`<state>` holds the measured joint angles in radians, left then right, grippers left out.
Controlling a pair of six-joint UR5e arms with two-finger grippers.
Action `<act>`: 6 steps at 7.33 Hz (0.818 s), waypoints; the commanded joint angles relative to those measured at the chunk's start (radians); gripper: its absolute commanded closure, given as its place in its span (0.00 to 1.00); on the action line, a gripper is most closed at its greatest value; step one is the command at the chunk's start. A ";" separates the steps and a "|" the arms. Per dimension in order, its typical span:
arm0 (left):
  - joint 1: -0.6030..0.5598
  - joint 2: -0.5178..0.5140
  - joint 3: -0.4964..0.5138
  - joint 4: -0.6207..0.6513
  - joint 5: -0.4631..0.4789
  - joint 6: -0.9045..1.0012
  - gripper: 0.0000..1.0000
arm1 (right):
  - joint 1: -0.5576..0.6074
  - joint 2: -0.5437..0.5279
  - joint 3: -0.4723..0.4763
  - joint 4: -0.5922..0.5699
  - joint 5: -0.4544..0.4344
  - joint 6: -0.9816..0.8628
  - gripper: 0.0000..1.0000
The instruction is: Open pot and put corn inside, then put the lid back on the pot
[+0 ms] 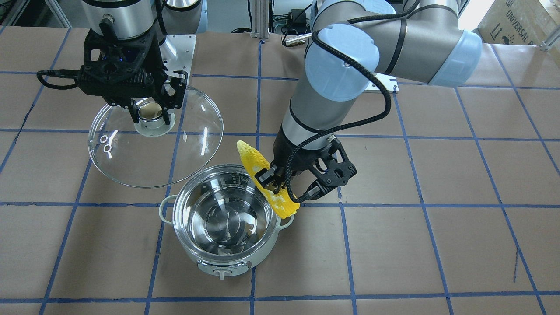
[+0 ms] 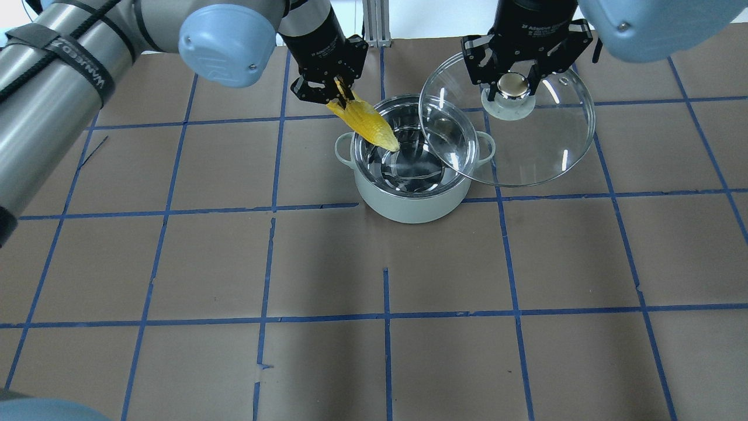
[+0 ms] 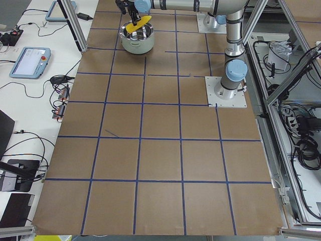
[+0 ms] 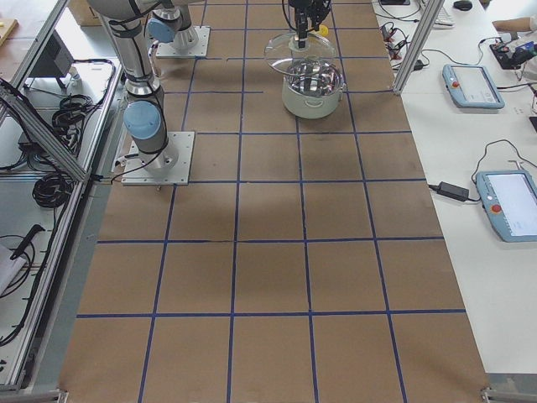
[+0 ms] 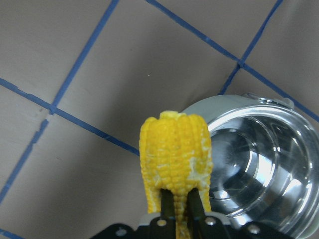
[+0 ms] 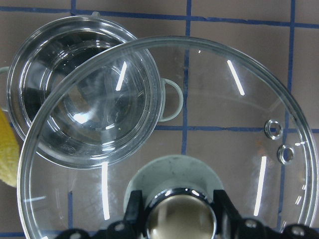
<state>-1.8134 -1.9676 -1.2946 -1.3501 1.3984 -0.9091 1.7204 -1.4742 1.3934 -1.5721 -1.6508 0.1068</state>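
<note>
- Left gripper (image 1: 272,181): fingers pinched narrow on the yellow tapered corn cob (image 1: 250,161), gripping it partway along its length.
- Cob's long axis is tilted, but closer to level than upright. The pointed end is up and behind the fingers, and the blunt end hangs below and ahead of them. The wrist view looks down the cob onto that blunt end.
- Round pale mint-white electric pot (image 2: 409,207): its shiny steel bowl is open and looks empty. It sits below the left gripper, off to the gripper's inner side, toward the other arm.
- The blunt end hangs about at the pot's near rim, by the loop handle on that side. You cannot tell whether it touches the rim.
- Judgement: the cob is not in yet. The drop needs no further shift inward, and releasing here should land the cob in the bowl.
- Right gripper (image 1: 151,111): closed on the beige centre knob of the clear glass domed lid (image 1: 175,148). It holds the lid in the air, beside the pot on the far side from the corn.
- From overhead, the lid's edge overlaps that far rim.
- The left gripper is the nearer one to the open mouth.
</note>
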 commanded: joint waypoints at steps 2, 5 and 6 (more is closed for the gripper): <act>-0.021 -0.039 0.003 0.005 -0.068 -0.138 0.00 | -0.028 -0.003 0.016 0.003 0.000 -0.032 0.58; -0.020 -0.044 0.001 0.006 -0.096 -0.117 0.01 | -0.032 -0.011 0.013 0.011 -0.011 -0.032 0.56; 0.000 -0.025 -0.014 0.003 -0.088 0.071 0.02 | -0.030 -0.011 0.016 0.014 -0.009 -0.029 0.56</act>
<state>-1.8291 -2.0080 -1.2962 -1.3449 1.3041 -0.9915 1.6899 -1.4834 1.4066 -1.5625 -1.6599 0.0759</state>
